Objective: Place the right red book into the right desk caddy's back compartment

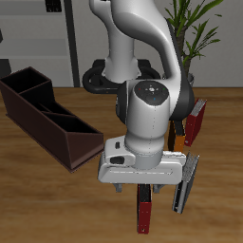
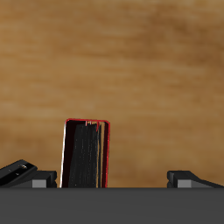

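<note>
The table (image 1: pixel 38 180) carries the long brown caddy (image 1: pixel 47 119) well apart from the arm, its squarish end section (image 1: pixel 21 87) holding no book. The gripper (image 1: pixel 144 188) hangs wide open over the red book (image 1: pixel 144 211), which stands upright near the table's front edge; its fingers (image 2: pixel 24 172) seem not to touch it. Grasping, carrying and placing all remain.

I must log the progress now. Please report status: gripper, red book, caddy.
Gripper open, directly above the right red book, not gripping. Book upright near table's front edge. Right desk caddy apart from it, farther back. Other books stand beside the gripper.
</note>
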Robot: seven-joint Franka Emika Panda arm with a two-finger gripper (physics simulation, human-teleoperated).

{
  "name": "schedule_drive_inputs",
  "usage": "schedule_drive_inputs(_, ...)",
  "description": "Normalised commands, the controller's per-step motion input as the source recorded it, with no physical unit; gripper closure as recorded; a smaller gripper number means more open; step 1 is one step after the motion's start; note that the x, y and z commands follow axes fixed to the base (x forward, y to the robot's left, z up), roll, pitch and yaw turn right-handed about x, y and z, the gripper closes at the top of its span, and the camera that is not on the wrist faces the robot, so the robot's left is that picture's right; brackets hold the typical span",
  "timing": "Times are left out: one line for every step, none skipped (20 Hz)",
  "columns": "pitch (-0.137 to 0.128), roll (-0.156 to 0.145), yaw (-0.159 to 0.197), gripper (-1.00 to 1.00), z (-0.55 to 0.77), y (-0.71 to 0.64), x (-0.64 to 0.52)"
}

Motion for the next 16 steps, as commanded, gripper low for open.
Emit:
schedule_drive_inputs(0.006,-0.001,0.000,-1.00,-0.10,-0.01,0.01)
schedule_drive_inputs(0.009,0.021,0.011,-1.00,-0.07,0.03,0.02)
schedule_drive_inputs(0.044,-0.003,-0.008,-1.00,-0.14,-0.01,0.02)
schedule_drive_inputs(0.014,0.066,0.024,-1.00,-0.18,0.12,-0.04)
schedule_drive_inputs(0.029,0.086,0.010,-1.00,-0.15,0.09,-0.02)
schedule_drive_inputs(0.000,0.000,0.000,-1.00,0.00,0.05,0.01)
schedule_drive_inputs(0.071,0.064,0.041,-1.00,-0.22,0.10,-0.02)
schedule_drive_inputs(-0.007,-0.006,0.010,1.00,-0.12,0.10,-0.04)
schedule_drive_inputs(0.024,-0.001,-0.052,1.00,-0.09,-0.04,0.01)
schedule_drive_inputs(0.025,0.037,-0.052,1.00,0.00,0.05,-0.01)
schedule_drive_inputs(-0.012,-0.017,0.014,1.00,0.00,-0.04,0.00)
schedule_drive_inputs(-0.002,-0.024,-0.043,1.00,0.05,-0.03,-0.01)
schedule_drive_inputs(-0.013,0.026,0.000,1.00,0.05,-0.01,-0.02)
schedule_drive_inputs(-0.021,0.000,0.019,1.00,0.05,-0.01,-0.01)
schedule_drive_inputs(0.028,0.011,-0.060,1.00,0.09,-0.04,0.00)
schedule_drive_inputs(0.000,0.000,0.000,1.00,0.00,0.02,0.00)
